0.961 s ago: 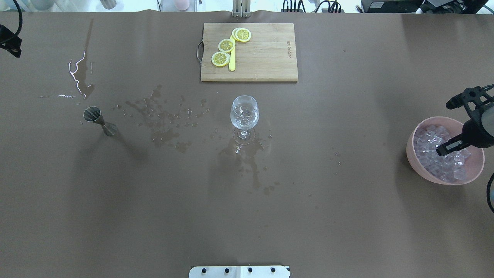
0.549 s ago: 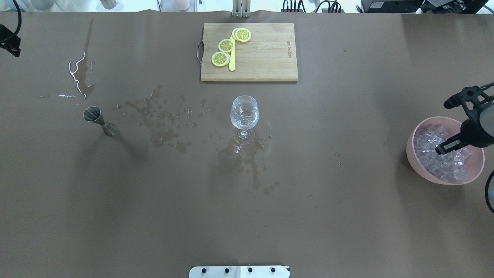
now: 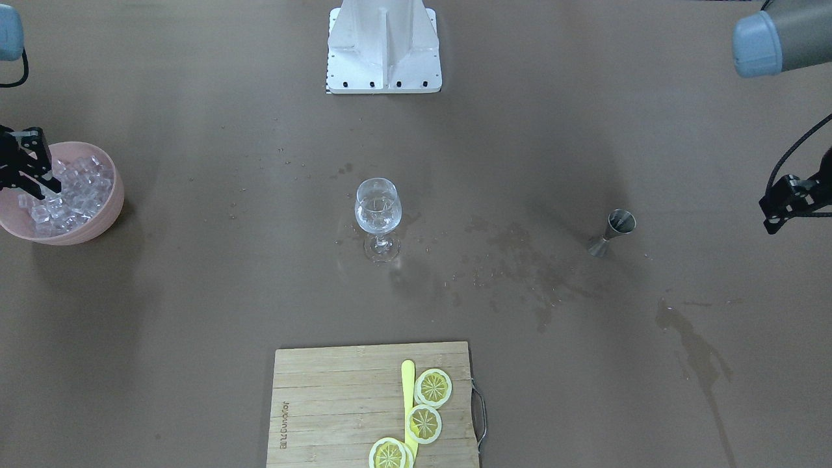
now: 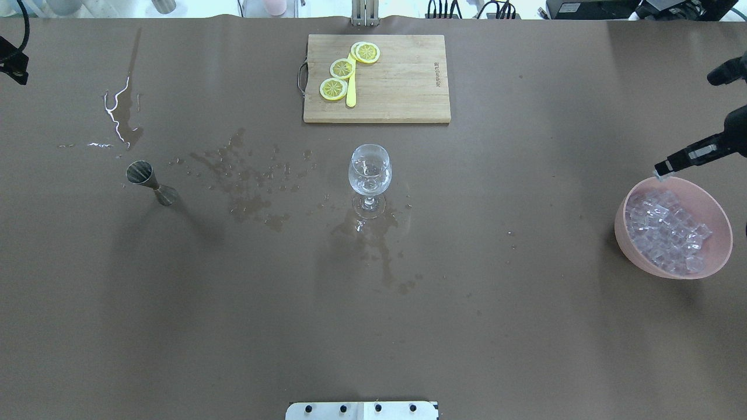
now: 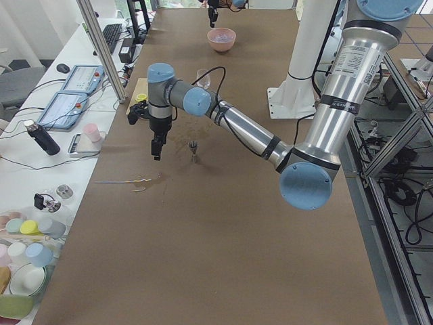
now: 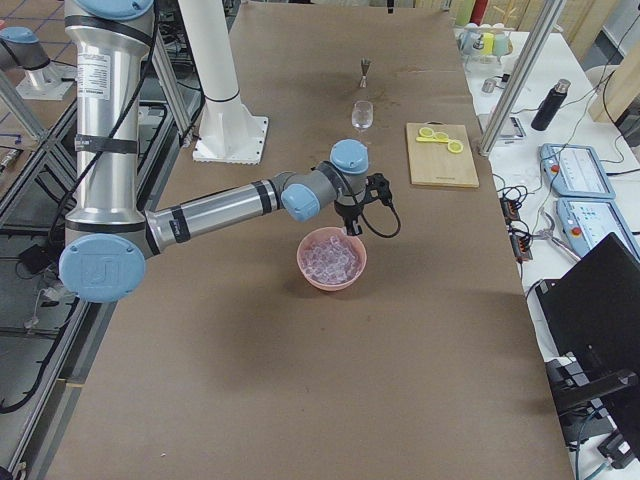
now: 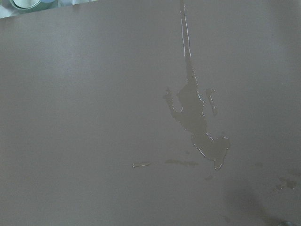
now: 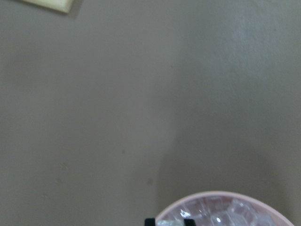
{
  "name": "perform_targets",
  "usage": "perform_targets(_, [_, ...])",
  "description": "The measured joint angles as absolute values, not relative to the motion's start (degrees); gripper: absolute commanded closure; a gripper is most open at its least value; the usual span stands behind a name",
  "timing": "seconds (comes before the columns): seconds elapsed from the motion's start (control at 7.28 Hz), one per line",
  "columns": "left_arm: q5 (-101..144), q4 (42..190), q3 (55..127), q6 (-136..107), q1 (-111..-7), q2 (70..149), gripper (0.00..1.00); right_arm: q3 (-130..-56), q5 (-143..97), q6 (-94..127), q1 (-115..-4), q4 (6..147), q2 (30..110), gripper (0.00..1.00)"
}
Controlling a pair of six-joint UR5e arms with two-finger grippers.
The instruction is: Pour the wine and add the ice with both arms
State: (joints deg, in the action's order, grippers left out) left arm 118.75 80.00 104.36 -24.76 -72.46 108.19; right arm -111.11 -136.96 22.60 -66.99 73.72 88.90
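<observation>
So the right end effector (image 4: 661, 170) looks pinched on one ice cube (image 4: 658, 173), way off to the right of the wine glass (image 4: 369, 169), so the glass, standing upright, is straight to its left. The wine (image 4: 367, 182) is in that glass already. One bowl (image 4: 623, 239) of ice (image 4: 665, 230) right of the glass, one jigger (image 4: 150, 182) left. The left end effector (image 3: 777, 218) is farther off; it's empty, can't tell if it's open or closed.

Jigger (image 4: 149, 182) left, glass (image 4: 369, 170) centre before the board (image 4: 402, 87), ice (image 4: 665, 230) in bowl (image 4: 713, 205) right.
</observation>
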Motion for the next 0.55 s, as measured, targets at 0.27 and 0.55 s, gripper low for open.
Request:
perform_targets(0.27, [118.76,79.81,103.94,-22.2,-73.05,108.17,0.02,-110.74,-138.39,33.22,-65.96,74.25,80.07,1.0])
perform_targets(0.55, [118.82,79.6,103.42,-20.56,-73.82,108.19,0.02,-110.17,-137.38,49.8,-60.58,74.36,70.9,1.0])
